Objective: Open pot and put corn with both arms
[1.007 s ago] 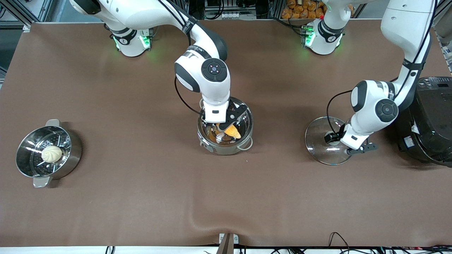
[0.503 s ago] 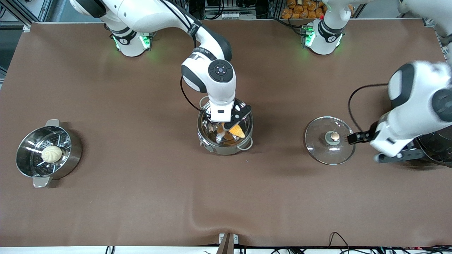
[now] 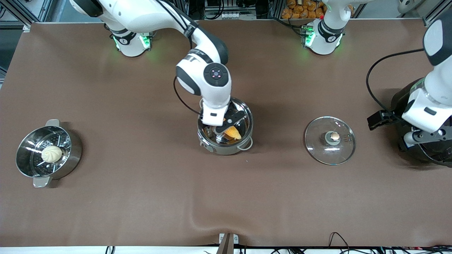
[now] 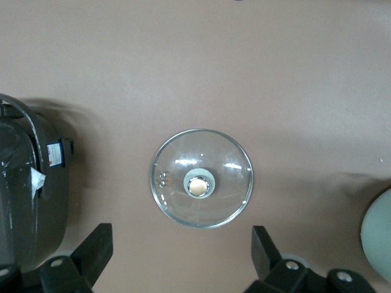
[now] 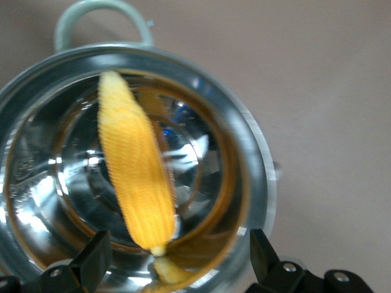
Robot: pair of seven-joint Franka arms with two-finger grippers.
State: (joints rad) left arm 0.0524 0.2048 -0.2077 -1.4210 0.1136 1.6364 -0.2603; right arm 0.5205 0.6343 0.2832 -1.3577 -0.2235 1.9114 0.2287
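Note:
The shiny steel pot (image 3: 243,143) stands open mid-table. The yellow-orange corn (image 3: 233,133) lies tilted inside it, pale stub end down; it also shows in the right wrist view (image 5: 134,183), inside the pot's rim (image 5: 256,159). My right gripper (image 3: 226,124) hangs just over the pot, open (image 5: 177,259), its fingers apart on either side of the corn and not touching it. The glass lid (image 3: 330,151) with its tan knob lies flat on the table toward the left arm's end. My left gripper (image 3: 422,135) is open and empty (image 4: 180,262), raised high beside the lid (image 4: 201,159).
A steel steamer pot (image 3: 24,169) holding a white bun (image 3: 52,154) stands toward the right arm's end. The big black cooker (image 3: 436,157) stands at the left arm's end, under the left arm, and also shows in the left wrist view (image 4: 24,183).
My left gripper has let go of the lid's knob, risen and swung toward the cooker; the lid stays on the table. My right gripper has opened wider over the pot.

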